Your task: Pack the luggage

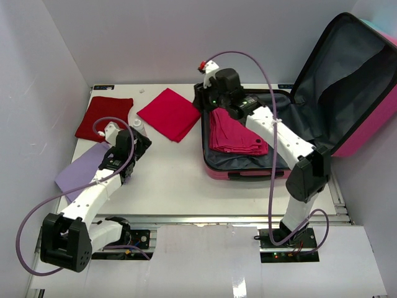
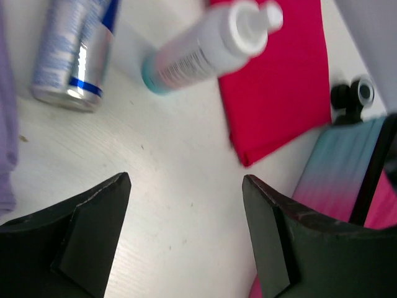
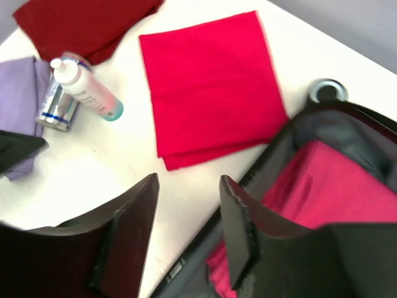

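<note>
One open pink luggage [image 1: 366, 133], grey-lined, folded pink cloth [image 1: 232, 136] inside

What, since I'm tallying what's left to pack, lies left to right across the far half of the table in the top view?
Dark red cloth → white bottle → bright red cloth → open luggage, a folded pink cloth inside it.
</note>
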Controlling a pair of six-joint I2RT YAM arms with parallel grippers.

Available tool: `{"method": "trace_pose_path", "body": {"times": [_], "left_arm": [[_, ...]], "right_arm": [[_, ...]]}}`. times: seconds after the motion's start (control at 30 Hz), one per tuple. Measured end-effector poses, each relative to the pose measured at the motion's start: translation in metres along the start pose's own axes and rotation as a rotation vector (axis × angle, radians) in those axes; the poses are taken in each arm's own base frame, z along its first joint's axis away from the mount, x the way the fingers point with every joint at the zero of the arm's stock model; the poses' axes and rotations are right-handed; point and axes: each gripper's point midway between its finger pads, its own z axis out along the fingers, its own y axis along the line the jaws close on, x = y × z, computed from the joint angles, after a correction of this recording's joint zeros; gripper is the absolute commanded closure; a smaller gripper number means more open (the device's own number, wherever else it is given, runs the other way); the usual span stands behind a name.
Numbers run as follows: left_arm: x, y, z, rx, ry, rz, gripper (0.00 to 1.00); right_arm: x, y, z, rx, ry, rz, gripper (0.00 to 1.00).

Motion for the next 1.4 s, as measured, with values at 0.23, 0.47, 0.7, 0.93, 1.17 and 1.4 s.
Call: {"method": "trace_pose_path", "body": {"times": [0.23,0.47,0.7,0.93,1.17,1.4], "left_arm": [[0.034,-0.010,0.000,0.102,0.153,0.085,0.10],[0.007,-0.014,-0.003,0.144,0.008,0.157,0.10],[-0.011,-0.016,0.031,0.076,-0.108,0.269,0.10],[-0.014,-0.016,0.063,0.043,-0.166,0.406,0.09],[-0.021,-0.025,0.084,0.030,-0.215,0.464,0.09],[-0.009,-0.018,0.106,-0.005,-0.195,0.517,0.13]], "right_arm": [[0.062,0.055,0.079,-0.014,0.151,-0.145,0.41],[0.110,0.072,0.089,0.005,0.278,-0.186,0.29],[0.083,0.051,0.041,0.080,0.209,-0.171,0.21],[0.062,0.035,-0.013,0.163,0.098,-0.173,0.19],[0.067,0.023,-0.038,0.210,0.058,-0.186,0.19],[0.061,0.012,-0.055,0.251,0.011,-0.181,0.18]]}}
